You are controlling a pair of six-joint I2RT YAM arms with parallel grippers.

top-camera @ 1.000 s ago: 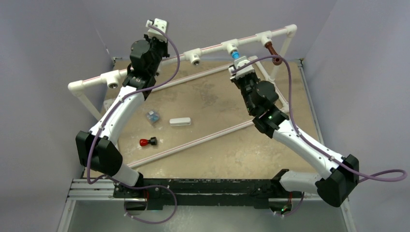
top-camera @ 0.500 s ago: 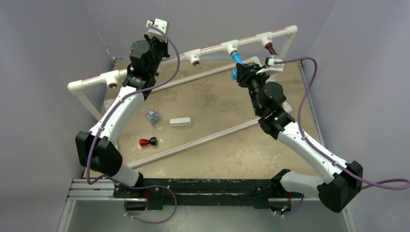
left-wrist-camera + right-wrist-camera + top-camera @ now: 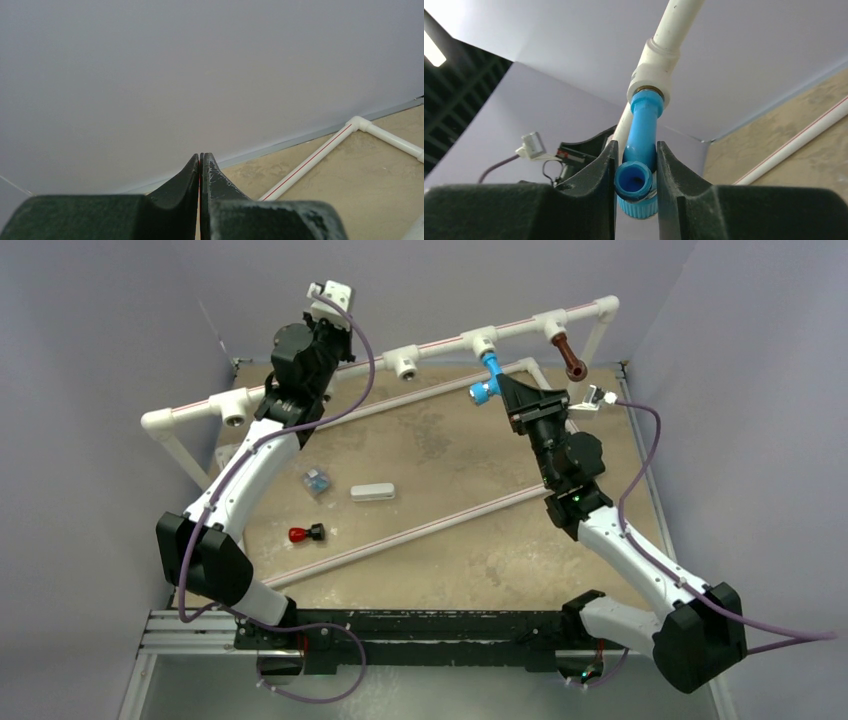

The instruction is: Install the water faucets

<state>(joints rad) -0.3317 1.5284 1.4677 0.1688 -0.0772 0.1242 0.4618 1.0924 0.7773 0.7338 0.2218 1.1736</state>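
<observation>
Left tool (image 3: 201, 162) pinched shut, raised; right tool (image 3: 637, 146) clamped, outstretched

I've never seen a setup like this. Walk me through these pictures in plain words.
This is a robot with a left arm and a right arm, both bolted to the near edge of a table. The wide picture looks down from above and behind them. The other two come from a small camera on each wrist, looking along that arm's two-fingered tool.

A white pipe frame stands along the far side. A blue faucet and a brown faucet hang from its fittings. The right tool is closed on the blue faucet, with a finger against each side. The left tool is shut, holds nothing, and points at the back wall.

On the table lie a white rectangular block, a small red-and-black part and a small bluish part.
</observation>
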